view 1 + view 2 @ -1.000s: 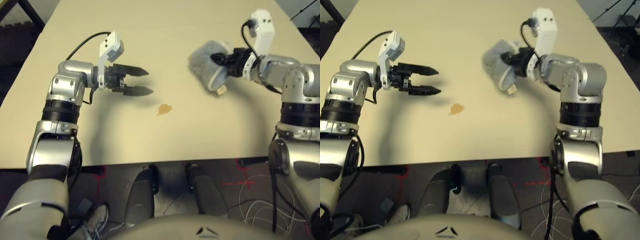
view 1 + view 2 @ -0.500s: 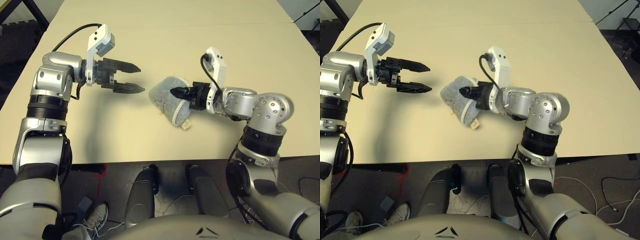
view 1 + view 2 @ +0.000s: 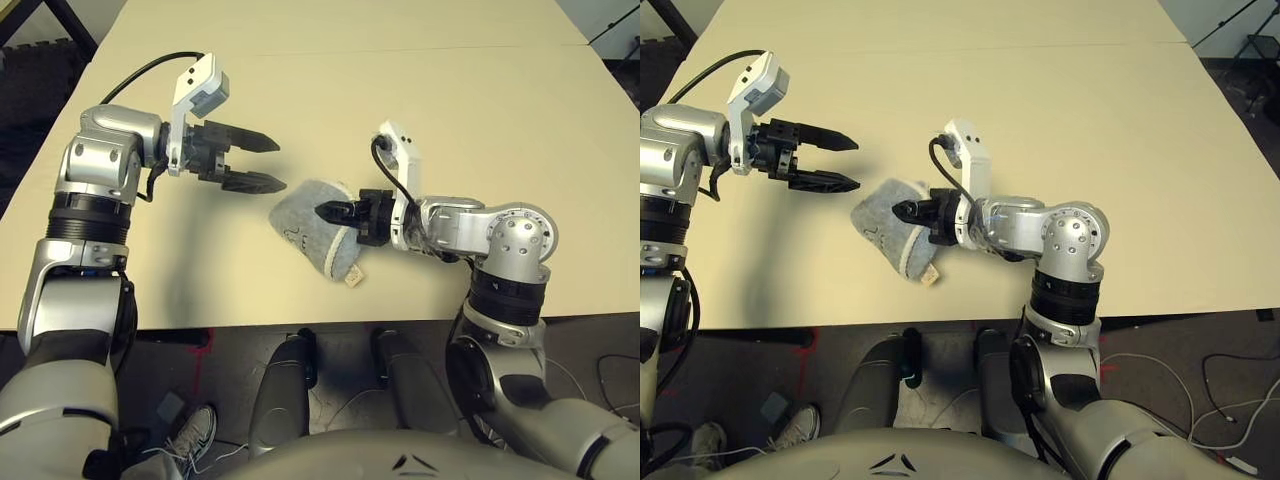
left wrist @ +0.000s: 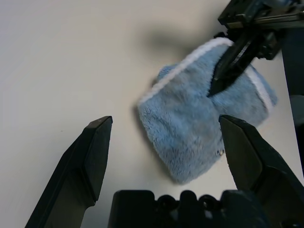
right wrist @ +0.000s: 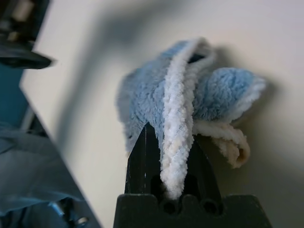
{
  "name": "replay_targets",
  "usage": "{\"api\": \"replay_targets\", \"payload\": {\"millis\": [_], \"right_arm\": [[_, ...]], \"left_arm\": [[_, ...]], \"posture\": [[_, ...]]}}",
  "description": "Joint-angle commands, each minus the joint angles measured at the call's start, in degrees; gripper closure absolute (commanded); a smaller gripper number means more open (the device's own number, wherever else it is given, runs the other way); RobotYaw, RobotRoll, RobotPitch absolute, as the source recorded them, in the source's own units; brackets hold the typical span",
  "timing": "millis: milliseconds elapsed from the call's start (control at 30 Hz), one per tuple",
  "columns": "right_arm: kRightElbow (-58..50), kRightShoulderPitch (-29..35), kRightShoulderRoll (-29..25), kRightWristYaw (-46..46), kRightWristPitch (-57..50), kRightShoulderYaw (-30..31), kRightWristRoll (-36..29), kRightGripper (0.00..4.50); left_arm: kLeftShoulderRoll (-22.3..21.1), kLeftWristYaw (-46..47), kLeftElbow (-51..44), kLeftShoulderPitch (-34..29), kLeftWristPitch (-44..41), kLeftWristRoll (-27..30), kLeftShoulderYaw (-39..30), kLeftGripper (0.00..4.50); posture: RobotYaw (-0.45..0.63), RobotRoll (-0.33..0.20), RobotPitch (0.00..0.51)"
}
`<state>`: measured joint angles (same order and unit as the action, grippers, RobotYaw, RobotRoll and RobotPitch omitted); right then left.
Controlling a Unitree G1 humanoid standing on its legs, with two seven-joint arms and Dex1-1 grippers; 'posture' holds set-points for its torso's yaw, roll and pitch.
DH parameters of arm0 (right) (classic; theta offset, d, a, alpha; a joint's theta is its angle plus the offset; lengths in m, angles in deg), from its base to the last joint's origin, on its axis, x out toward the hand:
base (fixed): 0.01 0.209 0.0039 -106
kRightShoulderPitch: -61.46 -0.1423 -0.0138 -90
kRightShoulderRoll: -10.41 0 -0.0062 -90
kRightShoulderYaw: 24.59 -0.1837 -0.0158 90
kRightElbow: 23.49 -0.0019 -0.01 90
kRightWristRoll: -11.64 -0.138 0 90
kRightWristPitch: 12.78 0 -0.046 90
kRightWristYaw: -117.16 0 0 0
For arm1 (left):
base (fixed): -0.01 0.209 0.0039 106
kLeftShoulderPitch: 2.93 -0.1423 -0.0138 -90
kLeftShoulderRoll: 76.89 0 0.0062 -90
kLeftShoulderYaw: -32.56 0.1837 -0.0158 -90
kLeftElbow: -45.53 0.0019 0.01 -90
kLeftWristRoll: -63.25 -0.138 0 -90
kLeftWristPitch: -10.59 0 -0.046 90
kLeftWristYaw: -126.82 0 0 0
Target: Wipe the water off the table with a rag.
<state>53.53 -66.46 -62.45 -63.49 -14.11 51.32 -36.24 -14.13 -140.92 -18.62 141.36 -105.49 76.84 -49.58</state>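
The grey-blue rag (image 3: 305,232) lies bunched on the pale table (image 3: 480,110), near the middle and toward the front edge, with its tan tag (image 3: 352,280) sticking out. My right gripper (image 3: 330,212) is shut on the rag's white-trimmed edge (image 5: 178,118) and holds it above the tabletop. My left gripper (image 3: 278,165) hovers open just left of and behind the rag, holding nothing; the rag (image 4: 204,128) lies ahead of its spread fingers. The water is hidden.
A thin seam (image 3: 400,50) crosses the far part of the table. The front edge (image 3: 300,325) runs close below the rag. A black frame (image 3: 60,20) stands at the far left corner. Cables (image 3: 1200,370) lie on the floor.
My right gripper has dragged the rag from the far right to the left and toward the front edge, over the place where the amber spot showed. The left gripper has stayed open.
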Motion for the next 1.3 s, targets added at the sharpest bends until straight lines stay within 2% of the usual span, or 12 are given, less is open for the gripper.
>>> {"api": "replay_targets", "payload": {"millis": [33,533,900,1067,1133,1300], "right_arm": [[0.04,0.01,-1.78,0.49,-0.9,0.8,2.97,4.47],[3.9,-2.08,-6.59,2.83,5.95,-1.35,11.53,4.47],[8.07,-2.98,-9.49,3.67,10.85,-2.31,15.16,4.47],[5.08,-8.27,-1.4,4.86,0.63,-9.02,9.53,4.47],[4.58,-8.99,1.26,3.69,-1.08,-9.87,5.03,4.47],[4.91,-7.38,6.23,-5.3,-1.17,-8.03,-12.46,4.47]], "left_arm": [[0.25,-0.4,0.02,-0.44,0.04,-0.45,1.01,0.0],[1.53,-0.52,1.55,0.16,0.89,-0.91,1.29,0.0],[1.52,-0.46,1.75,0.33,0.97,-0.93,1.2,0.0],[1.04,-0.82,1.14,0.13,0.7,-0.85,1.22,0.0],[0.76,-1.1,1.06,0.19,0.59,-0.86,1.26,0.0],[0.37,-1.54,1.69,0.29,0.98,-1.33,1.43,0.0]], "posture": [[-0.15,0.0,0.254],[-0.17,0.0,0.253],[-0.17,0.0,0.252],[-0.17,0.0,0.252],[-0.17,0.0,0.252],[-0.17,0.0,0.251]]}}
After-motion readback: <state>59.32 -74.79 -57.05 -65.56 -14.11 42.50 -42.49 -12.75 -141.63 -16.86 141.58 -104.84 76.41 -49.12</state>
